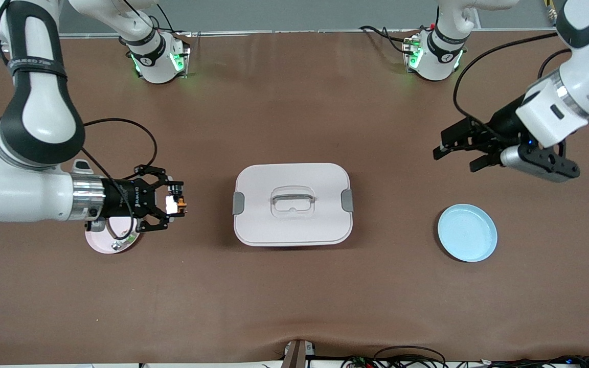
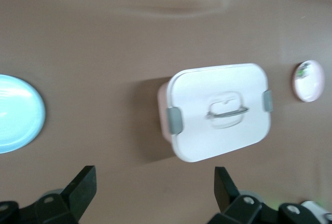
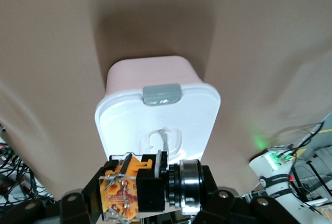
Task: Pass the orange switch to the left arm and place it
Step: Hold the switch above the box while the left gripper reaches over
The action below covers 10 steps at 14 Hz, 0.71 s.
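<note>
The right arm (image 1: 28,168) is reaching in from its end of the surface (image 1: 294,296), its forearm lying nearly level and its wrist pointing toward the middle. Its right pincer (image 1: 176,203) is hanging above the surface with its fingers turned sideways and clamping the orange switch (image 1: 178,203). The left arm (image 1: 575,92) is bending down from its own end, wrist angled toward the middle. Its left pincer (image 1: 460,151) is hovering in the air with its jaws standing wide apart and holding nothing, the dark fingertips (image 2: 83,185) splaying outward.
</note>
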Tool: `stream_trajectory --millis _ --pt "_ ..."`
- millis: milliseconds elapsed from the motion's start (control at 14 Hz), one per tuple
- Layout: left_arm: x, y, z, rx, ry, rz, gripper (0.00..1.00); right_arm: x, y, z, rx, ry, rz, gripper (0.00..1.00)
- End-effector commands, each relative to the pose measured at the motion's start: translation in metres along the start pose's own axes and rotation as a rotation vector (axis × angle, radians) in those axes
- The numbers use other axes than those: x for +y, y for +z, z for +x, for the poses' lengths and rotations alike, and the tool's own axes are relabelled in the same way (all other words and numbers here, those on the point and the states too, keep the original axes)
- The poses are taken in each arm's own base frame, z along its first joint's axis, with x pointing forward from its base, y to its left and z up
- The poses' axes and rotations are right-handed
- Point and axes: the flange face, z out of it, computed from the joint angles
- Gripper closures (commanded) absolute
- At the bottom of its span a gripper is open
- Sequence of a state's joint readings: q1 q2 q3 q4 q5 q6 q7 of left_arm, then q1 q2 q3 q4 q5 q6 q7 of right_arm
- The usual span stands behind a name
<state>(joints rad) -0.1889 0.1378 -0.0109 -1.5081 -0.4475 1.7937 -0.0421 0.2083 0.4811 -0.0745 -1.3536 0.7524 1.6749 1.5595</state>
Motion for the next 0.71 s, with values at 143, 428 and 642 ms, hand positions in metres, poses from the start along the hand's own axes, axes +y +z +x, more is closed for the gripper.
stream_trajectory --millis 143,428,642 --pt "0.039 0.014 0.007 0.057 -0.004 -0.061 0.0 0.012 -0.017 -0.039 -0.023 -0.027 0.071 1.0" --pt "0.096 0.06 0.007 0.105 0.08 -0.054 0.0 0.022 -0.013 -0.058 -0.045 -0.042 0.116 1.0" --pt "0.101 0.063 0.01 0.132 0.054 -0.072 0.0 0.026 -0.005 -0.059 -0.044 -0.041 0.131 1.0"
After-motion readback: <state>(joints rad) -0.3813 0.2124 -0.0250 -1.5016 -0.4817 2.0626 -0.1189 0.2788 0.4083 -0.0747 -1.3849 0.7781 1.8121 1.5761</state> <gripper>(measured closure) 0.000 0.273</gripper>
